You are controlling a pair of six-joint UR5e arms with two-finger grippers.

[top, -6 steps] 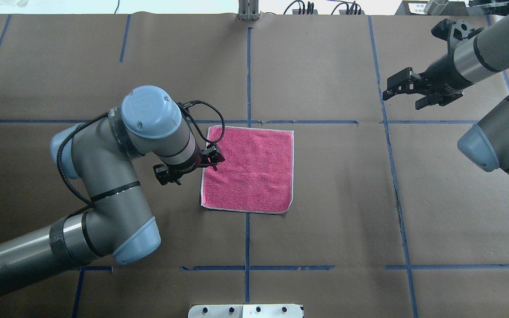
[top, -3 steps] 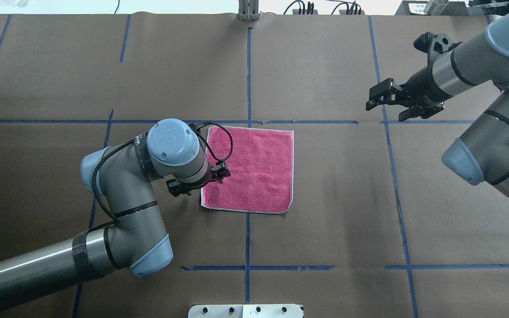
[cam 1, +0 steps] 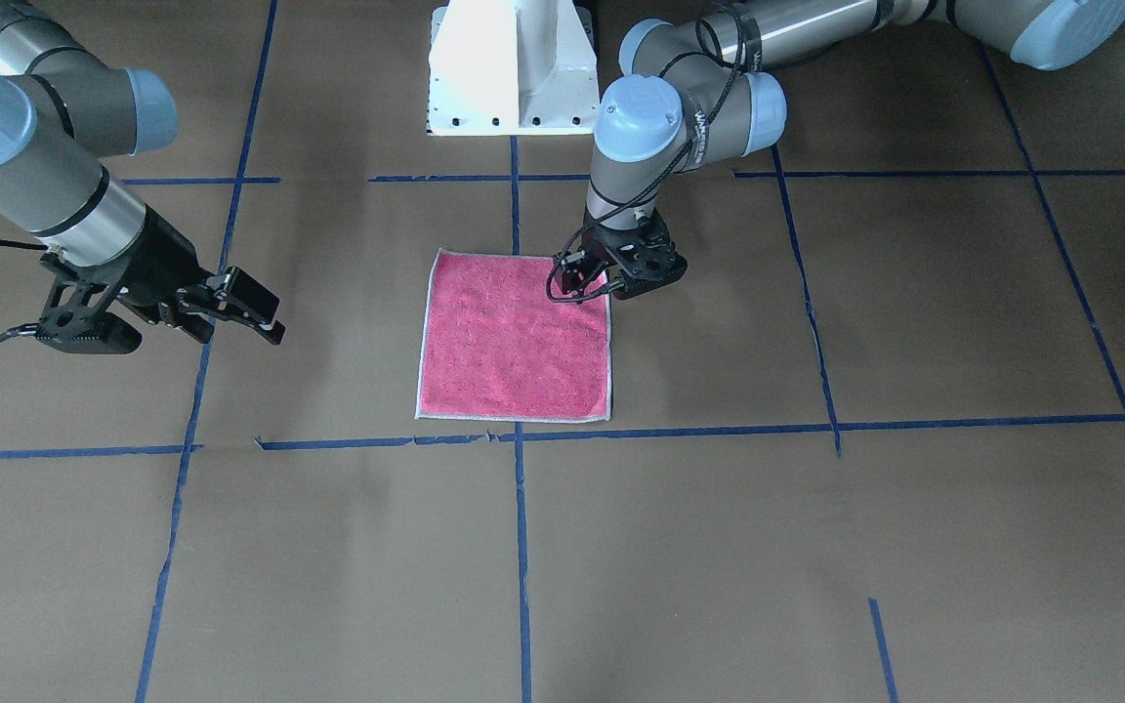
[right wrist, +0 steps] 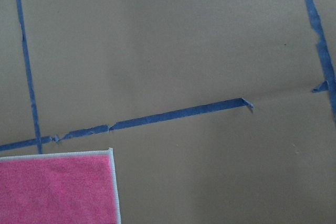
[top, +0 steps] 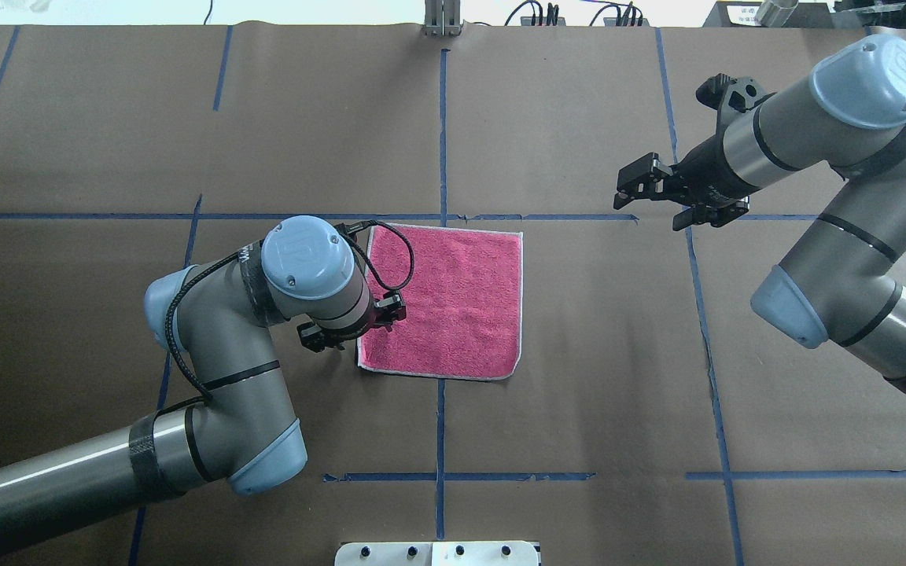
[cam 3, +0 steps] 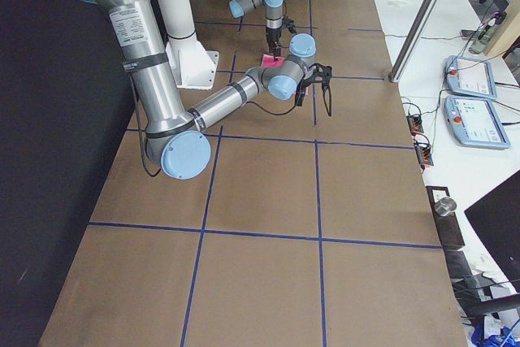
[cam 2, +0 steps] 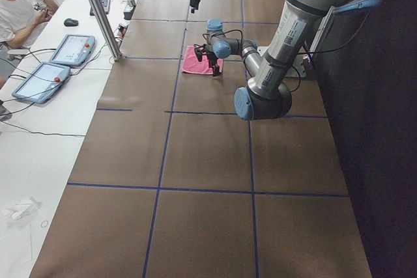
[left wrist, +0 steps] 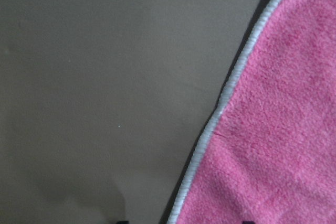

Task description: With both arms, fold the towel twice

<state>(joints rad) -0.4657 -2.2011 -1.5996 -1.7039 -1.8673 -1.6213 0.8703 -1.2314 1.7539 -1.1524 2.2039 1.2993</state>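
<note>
left hand (top: 353,324) apart astride towel (top: 461,299) edge; right hand (top: 648,207) apart over blue tape (top: 563,217)

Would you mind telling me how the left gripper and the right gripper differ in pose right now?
The left gripper points down, low at the towel's edge; the right gripper is slanted and raised. The left straddles that edge; the right is apart from the towel. Both are open, holding nothing.

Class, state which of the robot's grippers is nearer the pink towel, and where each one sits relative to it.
Left. The left gripper is open astride the towel's left edge, near the robot-side corner. The right gripper hangs well apart, out beyond the towel's far right corner.
</note>
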